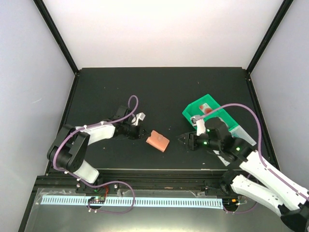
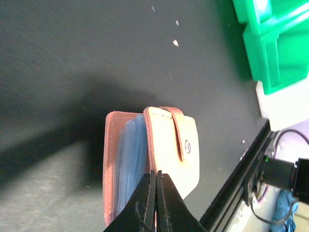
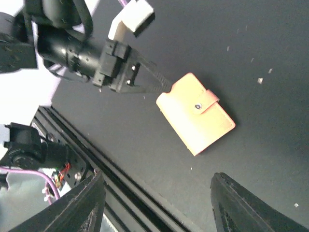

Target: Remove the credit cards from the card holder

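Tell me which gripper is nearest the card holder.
The left gripper: its shut tips sit at the edge of the card holder, while the right gripper hangs open, apart from it.

No text, brand or number can be read anywhere. The card holder (image 3: 193,124) shows only a plain snap (image 3: 197,106) on its tab. The pale strip (image 1: 145,201) below the card holder in the top view bears tick-like marks too small to read.

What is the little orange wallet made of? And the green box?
The card holder looks like leather or imitation leather: matte salmon skin, stitching along the edge, and a metal-looking snap on its tab. Its inner pockets look like thin bluish see-through plastic. The green bin seems to be hard moulded plastic, smooth and a bit glossy.
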Robot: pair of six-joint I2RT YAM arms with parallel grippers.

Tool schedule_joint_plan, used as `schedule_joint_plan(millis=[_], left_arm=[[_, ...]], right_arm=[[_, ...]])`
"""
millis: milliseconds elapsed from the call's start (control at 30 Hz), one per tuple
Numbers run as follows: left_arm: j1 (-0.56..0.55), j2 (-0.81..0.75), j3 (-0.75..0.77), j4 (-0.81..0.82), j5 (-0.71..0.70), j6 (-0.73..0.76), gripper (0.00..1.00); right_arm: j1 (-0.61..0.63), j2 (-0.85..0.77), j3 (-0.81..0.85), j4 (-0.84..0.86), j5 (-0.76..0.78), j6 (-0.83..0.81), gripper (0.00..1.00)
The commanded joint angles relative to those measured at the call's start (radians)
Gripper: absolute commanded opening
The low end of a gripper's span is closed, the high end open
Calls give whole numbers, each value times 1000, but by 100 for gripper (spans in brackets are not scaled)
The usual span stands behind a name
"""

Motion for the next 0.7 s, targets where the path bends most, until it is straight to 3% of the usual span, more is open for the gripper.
schedule_joint_plan(millis=[0,100,300,367,667], left_arm=[[-40,-21,-9,-2,67,37,2],[-46,-34,-16,-7,62,42,4],[-45,-115,-25,-45,5,21,29],[-43,-164,-43,-53,-34,6,37],[-23,-414,-170,-98,-195,-81,52]], right_arm=[[61,103,1,38,-34,3,58],[108,199,10,37,6,-18,52],[131,370,16,118,88,-80,39],[134,411,20,160,110,-101,37],[162,663,122,203,191,-176,37]])
